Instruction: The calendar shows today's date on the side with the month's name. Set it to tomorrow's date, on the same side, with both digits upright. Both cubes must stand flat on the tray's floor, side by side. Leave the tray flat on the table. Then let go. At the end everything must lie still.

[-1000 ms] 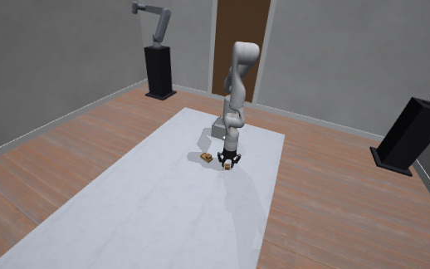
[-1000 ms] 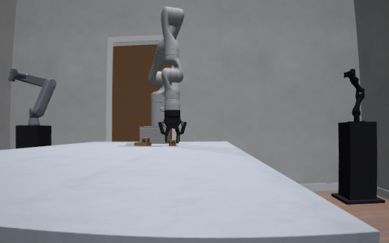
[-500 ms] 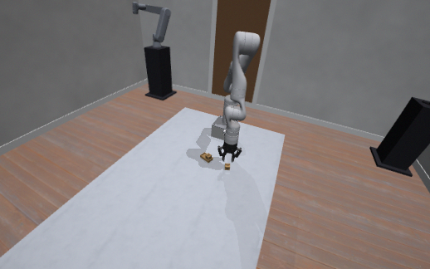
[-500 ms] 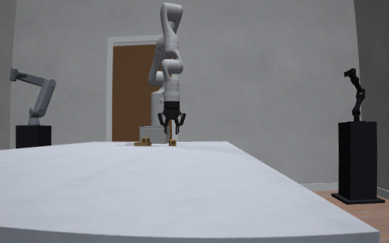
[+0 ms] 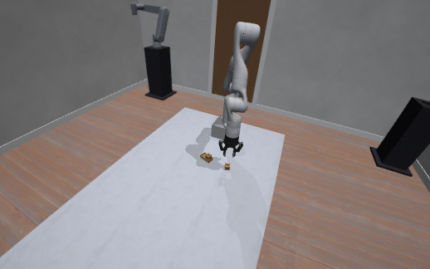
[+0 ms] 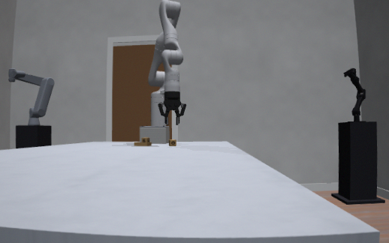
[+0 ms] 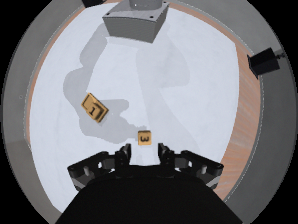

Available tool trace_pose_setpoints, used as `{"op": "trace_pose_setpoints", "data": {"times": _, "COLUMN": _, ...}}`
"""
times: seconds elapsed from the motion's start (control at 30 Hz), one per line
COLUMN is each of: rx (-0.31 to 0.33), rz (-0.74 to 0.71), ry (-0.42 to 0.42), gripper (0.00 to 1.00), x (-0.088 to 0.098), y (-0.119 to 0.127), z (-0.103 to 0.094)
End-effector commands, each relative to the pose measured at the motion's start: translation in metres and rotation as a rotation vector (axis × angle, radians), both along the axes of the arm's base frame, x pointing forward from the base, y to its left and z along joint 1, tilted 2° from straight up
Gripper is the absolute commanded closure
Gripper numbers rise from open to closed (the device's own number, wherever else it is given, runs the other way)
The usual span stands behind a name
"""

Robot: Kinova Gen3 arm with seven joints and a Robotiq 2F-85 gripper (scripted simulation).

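Gripper [image 5: 230, 154] [image 6: 172, 123] [image 7: 144, 149] hangs above the loose cube [image 5: 227, 167] [image 6: 172, 142] [image 7: 144, 138], fingers partly open, empty; second cube [image 5: 208, 156] [image 6: 146, 140] [image 7: 93, 110] apparently sits in the tray [image 5: 203, 158] [image 6: 138, 144] [image 7: 89, 99].

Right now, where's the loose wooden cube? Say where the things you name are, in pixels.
In the exterior view, the small tan wooden cube [image 5: 227, 167] [image 6: 172, 142] [image 7: 144, 138] sits on the white table, right of the wooden tray [image 5: 203, 158] [image 6: 138, 144] [image 7: 88, 102], below the open fingers.

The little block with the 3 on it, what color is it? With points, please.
Orangey tan, with a dark 3; the wrist view shows the block [image 5: 227, 167] [image 6: 172, 142] [image 7: 144, 138] best.
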State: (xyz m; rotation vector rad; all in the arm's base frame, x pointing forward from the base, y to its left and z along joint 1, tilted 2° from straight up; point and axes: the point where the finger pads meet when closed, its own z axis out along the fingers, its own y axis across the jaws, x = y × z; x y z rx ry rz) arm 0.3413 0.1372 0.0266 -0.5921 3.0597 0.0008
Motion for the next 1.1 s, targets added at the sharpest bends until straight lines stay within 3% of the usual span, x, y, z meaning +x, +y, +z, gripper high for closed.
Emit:
{"op": "trace_pose_setpoints", "data": {"times": 0.0, "rx": 0.003, "rz": 0.001, "ry": -0.006, "gripper": 0.0, "x": 0.0014, "y": 0.0011, "z": 0.0024}}
{"op": "trace_pose_setpoints", "data": {"times": 0.73, "rx": 0.003, "rz": -0.002, "ry": -0.005, "gripper": 0.0, "x": 0.0013, "y": 0.0011, "z": 0.0023}}
{"op": "trace_pose_setpoints", "data": {"times": 1.07, "rx": 0.003, "rz": -0.111, "ry": 0.001, "gripper": 0.0, "x": -0.0004, "y": 0.0001, "z": 0.0008}}
